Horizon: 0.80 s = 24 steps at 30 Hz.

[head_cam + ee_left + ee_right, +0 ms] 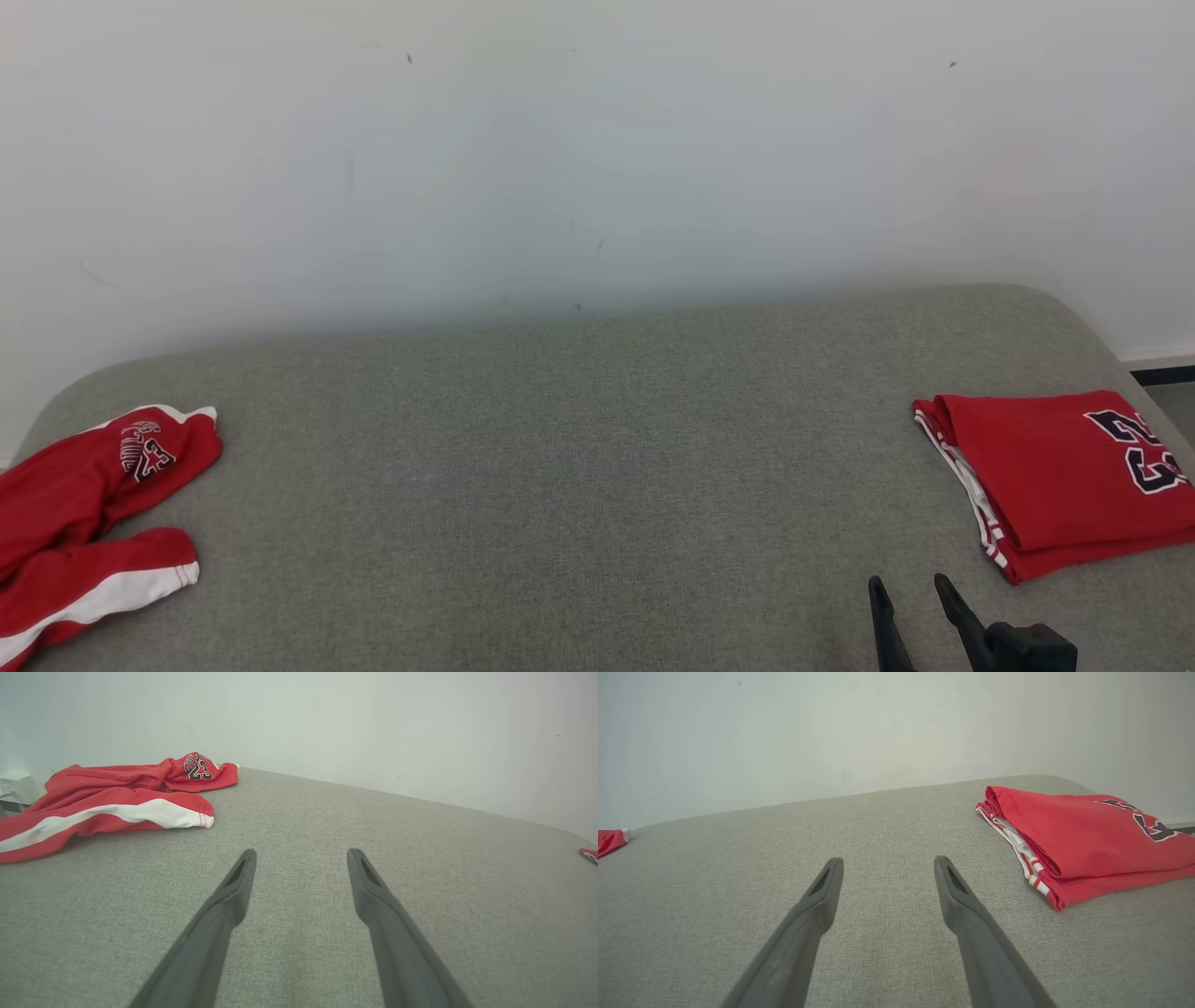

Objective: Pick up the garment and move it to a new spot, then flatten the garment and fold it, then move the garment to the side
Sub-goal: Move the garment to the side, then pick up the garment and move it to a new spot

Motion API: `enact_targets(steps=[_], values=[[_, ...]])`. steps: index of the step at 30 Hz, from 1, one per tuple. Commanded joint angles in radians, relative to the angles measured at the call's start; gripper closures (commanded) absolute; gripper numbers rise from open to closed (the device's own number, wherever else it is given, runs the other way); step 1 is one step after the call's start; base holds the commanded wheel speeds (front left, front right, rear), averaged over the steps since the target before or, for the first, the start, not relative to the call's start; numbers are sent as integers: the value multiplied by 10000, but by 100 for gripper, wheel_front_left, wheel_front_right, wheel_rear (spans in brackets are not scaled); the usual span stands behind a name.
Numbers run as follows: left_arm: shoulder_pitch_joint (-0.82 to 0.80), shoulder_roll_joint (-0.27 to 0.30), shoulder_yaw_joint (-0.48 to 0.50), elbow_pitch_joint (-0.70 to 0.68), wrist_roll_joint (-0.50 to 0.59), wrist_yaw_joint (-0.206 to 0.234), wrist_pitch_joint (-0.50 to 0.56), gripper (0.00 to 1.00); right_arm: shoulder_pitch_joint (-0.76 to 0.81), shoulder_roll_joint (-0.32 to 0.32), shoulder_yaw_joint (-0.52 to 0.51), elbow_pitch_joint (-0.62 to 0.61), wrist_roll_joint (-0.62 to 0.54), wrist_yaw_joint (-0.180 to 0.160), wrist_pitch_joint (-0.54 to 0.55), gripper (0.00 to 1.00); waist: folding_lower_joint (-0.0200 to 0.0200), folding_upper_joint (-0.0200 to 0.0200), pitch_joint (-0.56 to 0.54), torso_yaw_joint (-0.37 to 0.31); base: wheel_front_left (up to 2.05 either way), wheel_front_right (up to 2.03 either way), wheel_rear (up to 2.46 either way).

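Grey surface (579,485), white wall (597,140) behind; crumpled garment (75,481) left.

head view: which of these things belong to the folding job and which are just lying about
For the job: crumpled red garment, lying at the left; left pincer and right pincer, both open; grey padded surface.
Lying about: folded red garment at the right, seemingly finished; white wall.

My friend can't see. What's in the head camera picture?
A folded red garment lies at the right of a grey padded surface, a crumpled red garment at the left. The right gripper, open, shows bottom right.
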Motion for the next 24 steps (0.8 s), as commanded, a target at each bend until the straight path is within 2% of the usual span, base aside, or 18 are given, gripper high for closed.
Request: enact_targets(steps=[1, 15, 24], values=[[-103, -10, 10, -16, 12, -68, -25, 0, 38, 16, -24, 17, 83, -33, -55, 0, 0, 0, -6, 1, 0, 0, 0], [-164, -9, 34, -70, 53, -61, -25, 0, 96, 17, 37, 81, 164, -33, -167, 0, 0, 0, -28, 215, 0, 0, 0], [-110, 254, 132, -101, 25, -52, -25, 0, 233, 16, 94, 117, 418, -33, -267, 0, 0, 0, -55, 1289, 0, 0, 0]])
